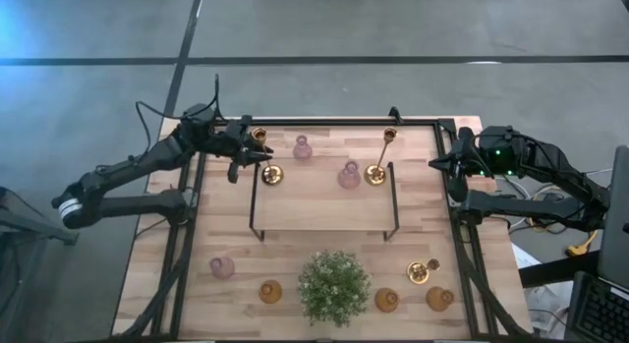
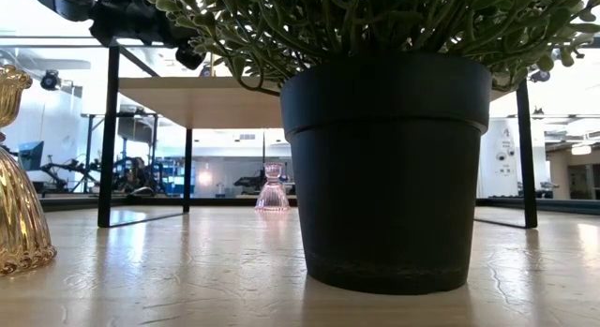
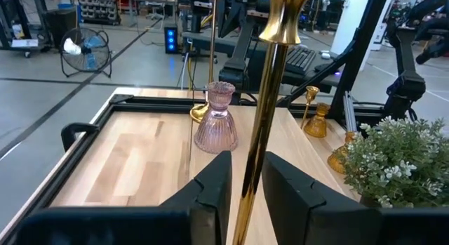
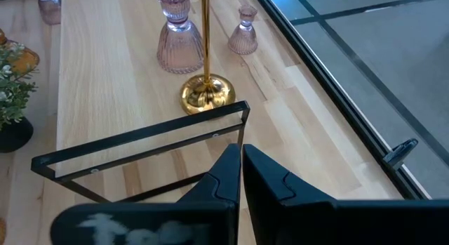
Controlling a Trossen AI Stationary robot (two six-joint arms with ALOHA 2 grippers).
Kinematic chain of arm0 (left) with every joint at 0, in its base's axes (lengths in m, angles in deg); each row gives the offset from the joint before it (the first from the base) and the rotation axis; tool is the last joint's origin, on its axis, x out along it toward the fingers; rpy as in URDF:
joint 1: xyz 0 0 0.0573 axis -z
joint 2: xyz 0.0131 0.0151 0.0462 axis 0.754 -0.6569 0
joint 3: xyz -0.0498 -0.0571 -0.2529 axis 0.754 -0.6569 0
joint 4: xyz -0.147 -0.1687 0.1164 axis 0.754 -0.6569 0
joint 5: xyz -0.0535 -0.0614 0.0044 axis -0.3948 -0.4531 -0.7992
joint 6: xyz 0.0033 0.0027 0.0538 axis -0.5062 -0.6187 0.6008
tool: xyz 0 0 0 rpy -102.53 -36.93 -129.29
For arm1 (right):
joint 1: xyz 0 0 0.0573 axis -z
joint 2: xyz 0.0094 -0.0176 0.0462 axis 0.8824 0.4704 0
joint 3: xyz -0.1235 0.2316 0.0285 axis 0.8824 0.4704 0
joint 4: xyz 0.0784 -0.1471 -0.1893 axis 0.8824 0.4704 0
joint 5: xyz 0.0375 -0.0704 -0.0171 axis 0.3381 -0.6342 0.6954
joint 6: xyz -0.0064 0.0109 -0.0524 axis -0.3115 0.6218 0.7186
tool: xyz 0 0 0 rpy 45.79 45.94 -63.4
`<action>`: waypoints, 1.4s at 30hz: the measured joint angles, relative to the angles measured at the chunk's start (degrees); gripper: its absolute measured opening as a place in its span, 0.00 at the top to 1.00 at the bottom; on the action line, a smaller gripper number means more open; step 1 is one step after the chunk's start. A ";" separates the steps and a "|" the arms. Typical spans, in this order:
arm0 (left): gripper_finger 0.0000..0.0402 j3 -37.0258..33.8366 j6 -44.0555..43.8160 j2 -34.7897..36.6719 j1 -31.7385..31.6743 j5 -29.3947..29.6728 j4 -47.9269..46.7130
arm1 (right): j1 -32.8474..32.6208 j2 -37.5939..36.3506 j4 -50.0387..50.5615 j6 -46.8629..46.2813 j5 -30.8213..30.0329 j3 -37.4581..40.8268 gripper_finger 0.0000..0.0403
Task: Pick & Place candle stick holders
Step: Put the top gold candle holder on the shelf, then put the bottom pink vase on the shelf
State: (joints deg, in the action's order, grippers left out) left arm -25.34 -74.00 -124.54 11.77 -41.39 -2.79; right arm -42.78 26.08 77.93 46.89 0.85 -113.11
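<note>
The left gripper reaches over the left end of the raised wooden shelf at the far side of the table. In its wrist view its two dark fingers stand a little apart with the stem of a tall brass candlestick rising in the gap between them. The stem looks close to both inner faces, but I cannot tell whether the fingers press on it. From above, that candlestick's round base sits on the shelf just beside the fingertips.

Past the fingers, on the table behind the shelf, stands a squat pink glass holder. Farther along are a second pink holder and a second tall brass candlestick near the shelf's right end.

On the near part of the table, a pink holder stands at the left, then an amber glass holder. The bushy green plant in its dark pot comes next, followed by two more amber holders and a short brass holder.

The right gripper waits at the right edge of the table, its fingers pressed together on nothing. Ahead of them lie the black frame of the shelf and the base of the second brass candlestick.
</note>
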 joint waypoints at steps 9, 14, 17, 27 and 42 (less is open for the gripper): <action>0.67 0.00 -0.79 0.00 0.00 0.00 -0.11 | -0.01 0.00 0.00 0.00 0.01 0.00 0.97; 0.57 0.14 1.46 1.15 -0.03 0.03 -2.40 | 0.00 0.01 0.00 0.00 0.00 0.00 0.97; 0.55 1.45 5.00 3.30 -0.47 0.83 -8.56 | -0.01 0.00 0.00 0.00 0.01 0.00 0.97; 0.55 9.95 5.34 11.83 -0.57 9.33 -35.30 | -0.01 0.01 0.00 0.00 0.00 0.00 0.97; 0.56 12.75 -18.26 22.44 10.20 12.68 -67.42 | 0.00 0.00 0.00 0.00 0.00 0.00 0.97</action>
State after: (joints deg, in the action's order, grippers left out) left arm -12.59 -92.26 -102.10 21.97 -28.71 -70.21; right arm -42.78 26.09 77.93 46.89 0.85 -113.11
